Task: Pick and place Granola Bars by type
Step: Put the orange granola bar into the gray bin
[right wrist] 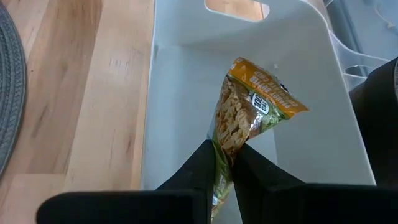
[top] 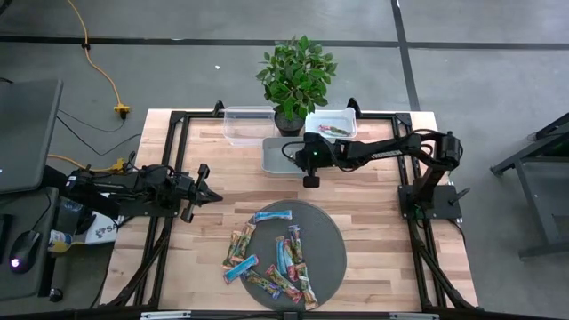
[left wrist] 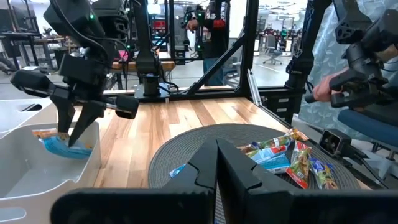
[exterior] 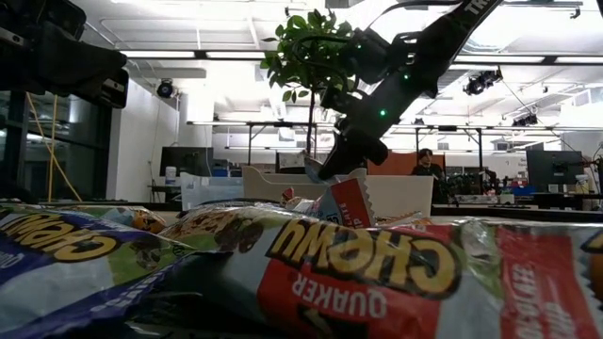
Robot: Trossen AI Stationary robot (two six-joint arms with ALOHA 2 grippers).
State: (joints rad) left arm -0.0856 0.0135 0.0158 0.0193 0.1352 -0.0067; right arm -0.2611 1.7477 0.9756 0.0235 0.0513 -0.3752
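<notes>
The right end effector (right wrist: 224, 163) pinches a yellow-brown granola bar (right wrist: 249, 112) by one end over the grey bin in front of the potted plant; lower it well inside before releasing. The left end effector (top: 206, 184), pressed together, waits near the left edge. The other bars (top: 276, 258) lie on a grey mat (top: 329, 240); an open office lies behind

Near centre on the table (top: 373, 204): a round mat (top: 324, 236) bearing most granola bars (top: 280, 258), a few overhanging its left edge. Far centre: three bins (top: 277, 153), a potted plant (top: 296, 76) between the far two.
</notes>
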